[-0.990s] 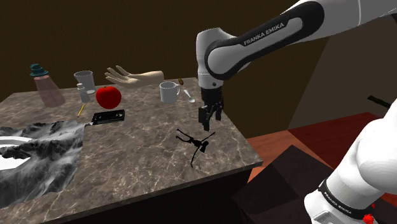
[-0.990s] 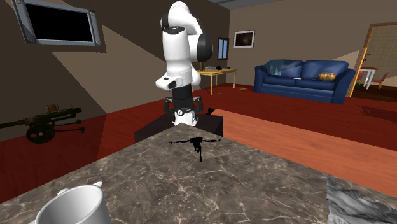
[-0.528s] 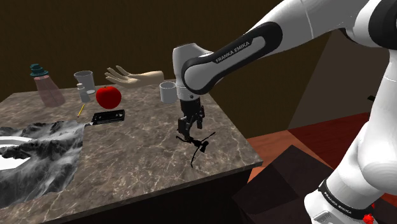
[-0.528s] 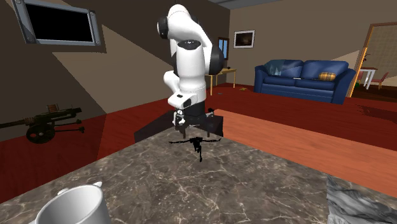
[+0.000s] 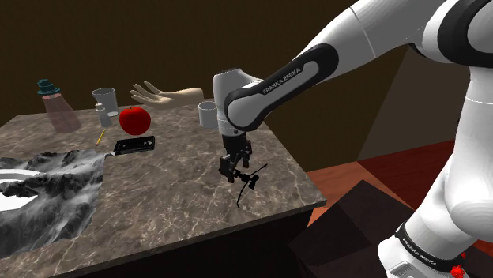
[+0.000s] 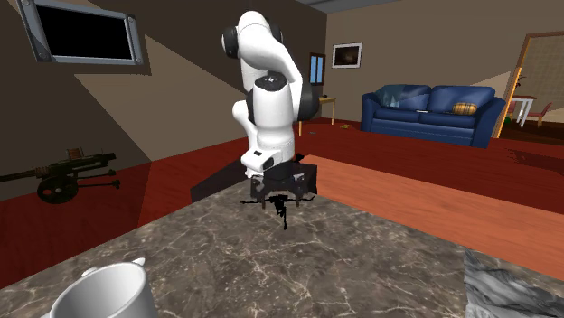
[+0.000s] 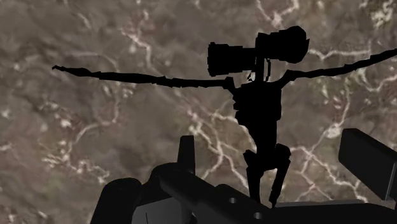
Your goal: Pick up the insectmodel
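Note:
The insect model (image 5: 251, 178) is a thin black figure with long spread limbs, lying flat on the brown marble table (image 5: 174, 189) near its edge at the shoulder view's right. My gripper (image 5: 231, 167) hangs low right over it, fingers pointing down at the tabletop. In the wrist view the gripper (image 7: 277, 156) is open; its fingers (image 7: 369, 167) stand apart on either side of the insect model (image 7: 259, 108) without touching the body. The second exterior view shows the gripper (image 6: 269, 201) just above the insect model (image 6: 283, 213).
Further back on the table stand a white mug (image 5: 208, 115), a red apple (image 5: 135, 120), a hand model (image 5: 162, 95), a black flat device (image 5: 134, 144), a cup (image 5: 104, 101) and a bottle (image 5: 57, 107). A grey relief sheet (image 5: 47, 189) covers the left end.
The gripper has moved toward the shoulder view's left and come down from above the table's edge until it is low over the insect model. The insect model has not moved.

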